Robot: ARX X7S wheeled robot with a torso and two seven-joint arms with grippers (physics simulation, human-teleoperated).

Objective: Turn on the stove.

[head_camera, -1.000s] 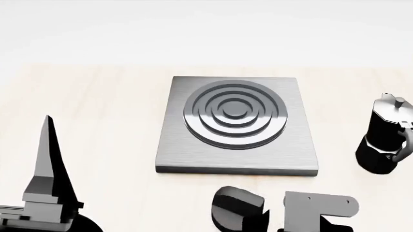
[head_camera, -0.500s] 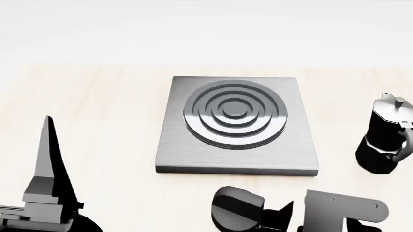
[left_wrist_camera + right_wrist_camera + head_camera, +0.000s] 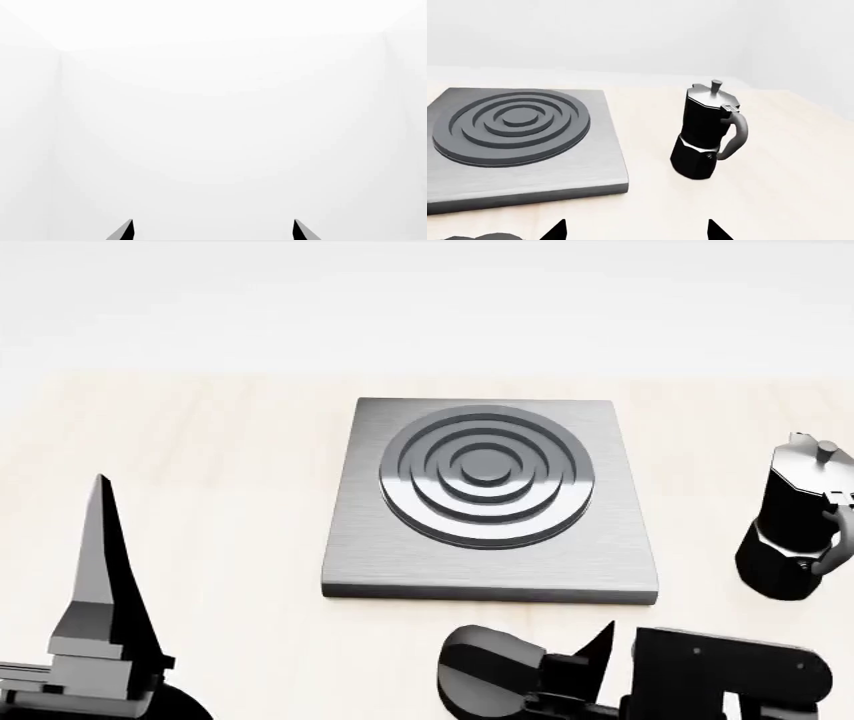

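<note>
Right gripper [image 3: 587, 665] now edging in beside the knob [image 3: 491, 680], fingers spread, nothing held; knob just below the stove [image 3: 491, 495] plate's near edge. Left gripper [image 3: 212, 231] parked, open.

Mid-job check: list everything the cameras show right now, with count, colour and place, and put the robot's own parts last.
stove plate: one, brushed grey with dark concentric burner rings, flat at the middle of the table.
stove knob: one, black, round, on the table just in front of the plate's near edge.
moka pot: one, black, upright on the table to the right of the plate, apart from it.
table: one, pale wood, under everything.
left gripper: one, dark, raised at the near left away from the stove; jaws apart, nothing between them.
right gripper: one, dark, low at the near edge just right of the knob; jaws apart, nothing between them; contact with the knob cannot be told.
</note>
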